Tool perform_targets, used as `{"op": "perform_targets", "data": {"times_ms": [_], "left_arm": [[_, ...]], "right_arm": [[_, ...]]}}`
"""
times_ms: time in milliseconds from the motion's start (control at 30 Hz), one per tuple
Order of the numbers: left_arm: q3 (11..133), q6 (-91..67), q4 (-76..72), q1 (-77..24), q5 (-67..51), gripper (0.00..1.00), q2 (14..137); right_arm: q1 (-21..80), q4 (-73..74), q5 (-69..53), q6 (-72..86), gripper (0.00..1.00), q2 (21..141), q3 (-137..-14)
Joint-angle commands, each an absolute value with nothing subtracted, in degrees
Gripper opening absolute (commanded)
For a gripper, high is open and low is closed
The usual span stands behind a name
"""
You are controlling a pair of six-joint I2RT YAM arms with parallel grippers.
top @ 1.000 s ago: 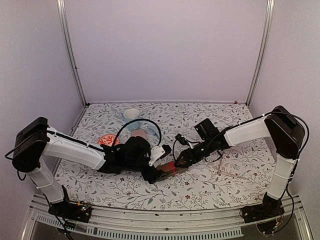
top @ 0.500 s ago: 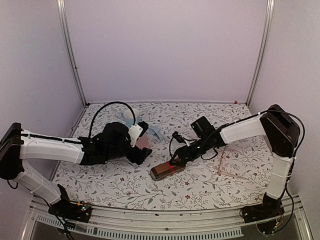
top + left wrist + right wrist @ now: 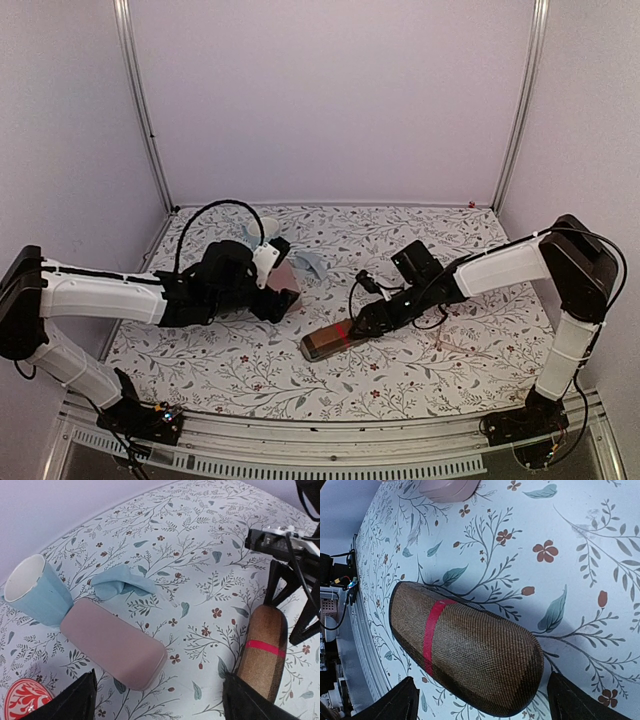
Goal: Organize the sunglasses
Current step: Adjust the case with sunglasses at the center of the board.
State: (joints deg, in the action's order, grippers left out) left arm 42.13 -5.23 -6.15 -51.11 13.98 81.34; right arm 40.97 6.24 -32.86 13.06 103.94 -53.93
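Note:
A brown case with a red band (image 3: 335,341) lies flat on the table in front of centre. It also shows in the right wrist view (image 3: 465,650) and the left wrist view (image 3: 262,650). My right gripper (image 3: 366,322) is open, its fingers (image 3: 395,702) astride the case's near end without closing on it. My left gripper (image 3: 279,303) is open and empty, just short of the pink case (image 3: 112,642), which also shows in the top view (image 3: 286,280). A faint thin-framed pair of glasses (image 3: 452,340) seems to lie at the right. I cannot make out a black-framed pair.
A pale blue cup (image 3: 35,592) stands upright behind the pink case, with a blue cloth (image 3: 122,582) beside it. A red patterned coaster (image 3: 25,700) sits at the left. The right arm's cables (image 3: 355,285) hang over the middle.
My left gripper has pulled back left towards the pink case. The brown case now rests on the table, and my right gripper stays at its far end.

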Motion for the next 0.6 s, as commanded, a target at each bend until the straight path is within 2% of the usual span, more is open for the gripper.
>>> {"op": "perform_targets", "data": {"times_ms": [0, 167, 367, 467, 567], "left_arm": [[42.0, -5.9, -7.1, -49.6, 13.8, 0.88, 81.3], [42.6, -6.9, -5.5, -47.7, 13.8, 0.88, 81.8], [45.1, -10.5, -3.6, -44.0, 13.2, 0.89, 84.8], [48.8, -11.8, -1.2, -43.0, 14.4, 0.89, 88.6], [54.3, -13.1, 3.8, -43.0, 16.5, 0.90, 94.0]], "right_arm": [[42.8, 4.8, -31.1, 16.1, 0.87, 104.5, -53.3], [45.9, 4.2, -30.5, 17.4, 0.78, 106.6, -56.2], [51.0, 1.0, -31.6, 20.4, 0.75, 110.8, -61.0], [54.3, 0.3, -33.1, 21.5, 0.79, 113.7, -65.0], [55.1, 0.5, -33.1, 21.5, 0.90, 114.1, -66.0]]}}
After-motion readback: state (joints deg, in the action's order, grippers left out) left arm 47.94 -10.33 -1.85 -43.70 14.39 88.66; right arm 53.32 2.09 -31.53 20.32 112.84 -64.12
